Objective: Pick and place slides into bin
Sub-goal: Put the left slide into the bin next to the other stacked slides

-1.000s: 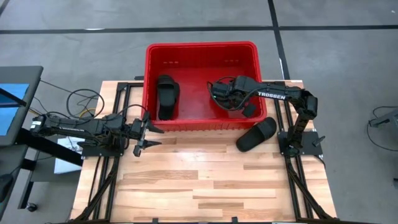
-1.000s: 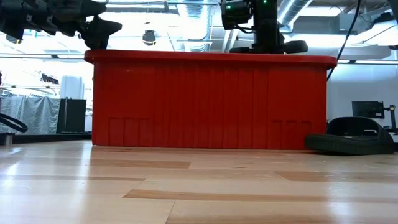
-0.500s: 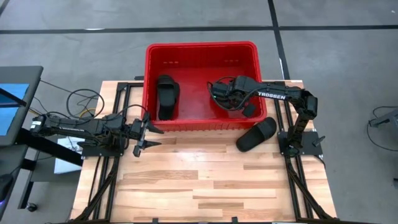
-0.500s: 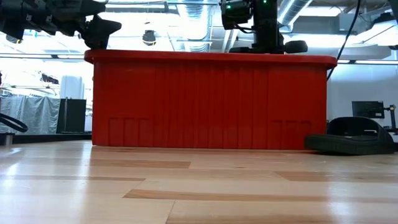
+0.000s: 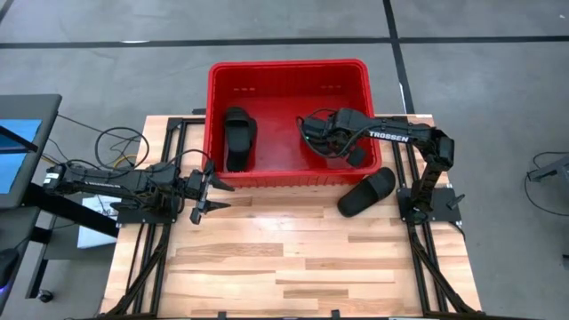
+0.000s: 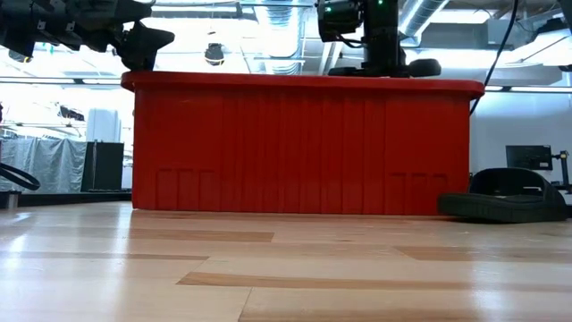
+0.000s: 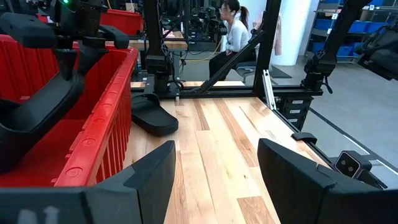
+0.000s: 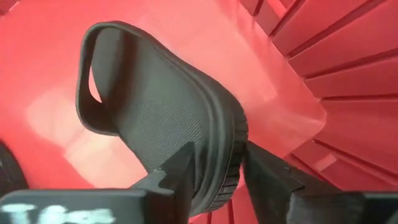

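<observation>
The red bin (image 5: 286,68) stands at the table's far middle. One black slide (image 5: 238,138) lies on the bin's floor at its left. My right gripper (image 5: 322,135) is over the bin's right part, shut on a second slide (image 8: 161,112), which is hidden behind the bin's wall in the low view. A third slide (image 5: 366,192) lies on its sole on the table by the bin's near right corner. My left gripper (image 5: 212,187) is open and empty by the bin's near left corner. A fourth slide does not show. My right gripper pinches the slide's thick sole (image 8: 217,155) at one end between its two fingers (image 8: 177,171), one on the footbed and one on the underside. The strap end (image 8: 93,81) points away from the fingers. The slide is lifted clear above the bin's floor.
The bin's ribbed near wall (image 6: 304,148) stands between the low camera and what lies inside. Black frame rails (image 5: 169,142) run along the table's left and right sides. Bare wood (image 5: 284,258) fills the table's near half. A person (image 7: 233,34) sits far beyond the table.
</observation>
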